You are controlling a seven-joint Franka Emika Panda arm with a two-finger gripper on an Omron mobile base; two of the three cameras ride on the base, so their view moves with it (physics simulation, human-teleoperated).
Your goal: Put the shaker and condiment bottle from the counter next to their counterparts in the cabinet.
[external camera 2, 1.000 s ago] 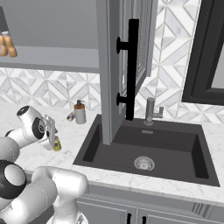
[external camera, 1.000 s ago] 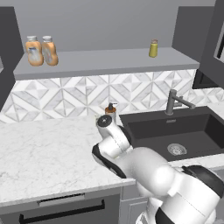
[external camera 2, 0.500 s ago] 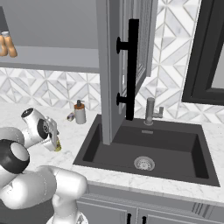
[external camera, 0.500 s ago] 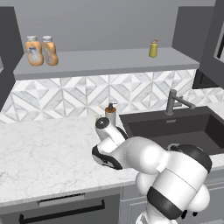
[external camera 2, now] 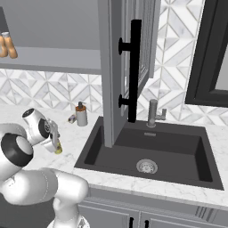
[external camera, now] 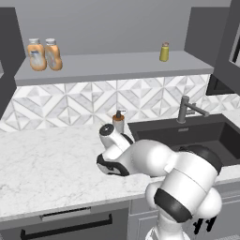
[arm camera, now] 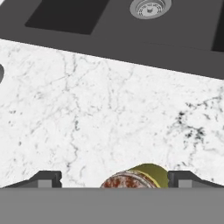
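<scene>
Dark sink (external camera 2: pixel 147 153) as landmark: grey faucet (external camera 2: pixel 153 113) behind it; white-grey geometric tile backsplash (external camera: pixel 93 101) further behind; dark-framed window (external camera 2: pixel 213 49) above right; grey base cabinets (external camera 2: pixel 147 218) below.

Small olive-yellow cylindrical shaker (arm camera: pixel 141 177) on white marble-veined counter (external camera: pixel 47 164), between dark finger tips (arm camera: pixel 46 178), left of dark inset sink (external camera 2: pixel 151 153). Two orange white-capped bottles (external camera: pixel 44 54) on grey cabinet shelf (external camera: pixel 112 65) above.

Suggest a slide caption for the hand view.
Open gripper straddling the shaker on the counter.
</scene>
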